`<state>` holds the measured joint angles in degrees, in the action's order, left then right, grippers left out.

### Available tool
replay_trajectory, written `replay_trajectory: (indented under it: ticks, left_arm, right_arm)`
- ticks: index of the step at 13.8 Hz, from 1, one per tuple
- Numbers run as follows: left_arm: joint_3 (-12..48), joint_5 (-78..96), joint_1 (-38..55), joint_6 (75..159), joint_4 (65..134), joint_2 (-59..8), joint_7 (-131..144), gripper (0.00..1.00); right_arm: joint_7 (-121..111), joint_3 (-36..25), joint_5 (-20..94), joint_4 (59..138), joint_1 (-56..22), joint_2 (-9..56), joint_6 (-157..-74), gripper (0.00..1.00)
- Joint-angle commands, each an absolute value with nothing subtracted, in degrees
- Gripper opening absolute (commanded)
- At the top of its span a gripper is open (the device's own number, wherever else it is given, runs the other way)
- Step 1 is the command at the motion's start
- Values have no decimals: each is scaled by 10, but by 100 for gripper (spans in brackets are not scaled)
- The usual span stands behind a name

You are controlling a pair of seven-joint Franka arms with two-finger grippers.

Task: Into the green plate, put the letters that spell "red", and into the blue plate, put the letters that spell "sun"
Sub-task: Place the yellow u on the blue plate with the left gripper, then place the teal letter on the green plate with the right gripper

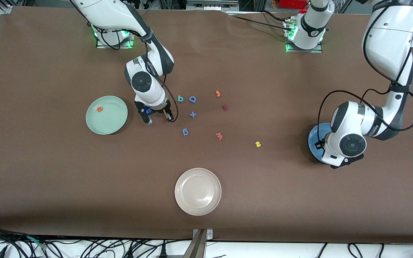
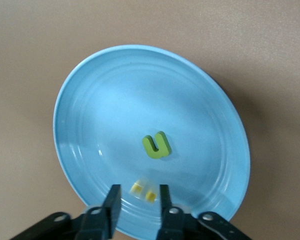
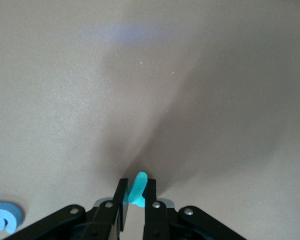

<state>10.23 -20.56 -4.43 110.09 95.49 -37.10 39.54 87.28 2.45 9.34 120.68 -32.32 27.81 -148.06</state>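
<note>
My right gripper (image 3: 135, 188) is shut on a teal foam letter (image 3: 139, 186), low at the brown table beside the green plate (image 1: 115, 122). An orange "e" (image 1: 99, 109) lies in that plate. The teal "d"/"b" (image 1: 180, 99) rests on the table among the loose letters. My left gripper (image 2: 139, 190) hangs open over the blue plate (image 2: 105, 100), which the left arm mostly hides in the front view. A green arch letter (image 2: 156, 145) lies in the blue plate. A blurred yellow arch letter (image 2: 144, 191) sits free between the fingers. The yellow "s" (image 1: 258, 144) lies on the table.
Loose on the table's middle are a blue "D" (image 1: 192, 99), a blue plus (image 1: 192, 114), a blue "6" (image 1: 185, 132), an orange "3" (image 1: 218, 94), a dark red letter (image 1: 224, 107) and a reddish "m" (image 1: 219, 135). An off-white plate (image 1: 198, 206) stands nearest the front camera.
</note>
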Motion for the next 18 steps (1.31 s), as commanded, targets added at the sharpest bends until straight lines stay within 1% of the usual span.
replay_trajectory:
  ticks: [1,5,8,10,13,16,18]
  left_arm:
    - [117,-215,-47,1098,975,-346,388,100]
    - [168,-194,-45,1088,969,-338,402,100]
    - [211,-206,-23,1104,965,-343,403,100]
    - [212,-150,-10,1139,959,-347,438,100]
    - [213,-100,8,1242,962,-366,490,100]
    - [212,-108,21,1325,967,-389,488,100]
    - [212,-108,25,1361,967,-408,488,100]
  right_arm:
    - [839,0,102,1204,-320,227,-1400,0]
    - [726,-66,103,1196,-320,163,-1271,0]
    - [553,-157,117,1196,-320,127,-1169,0]
    - [432,-222,120,1198,-320,124,-1137,0]
    - [323,-271,120,1219,-319,149,-1150,0]
    - [272,-274,169,1260,-309,171,-1206,0]
    - [267,-272,178,1279,-310,192,-1250,0]
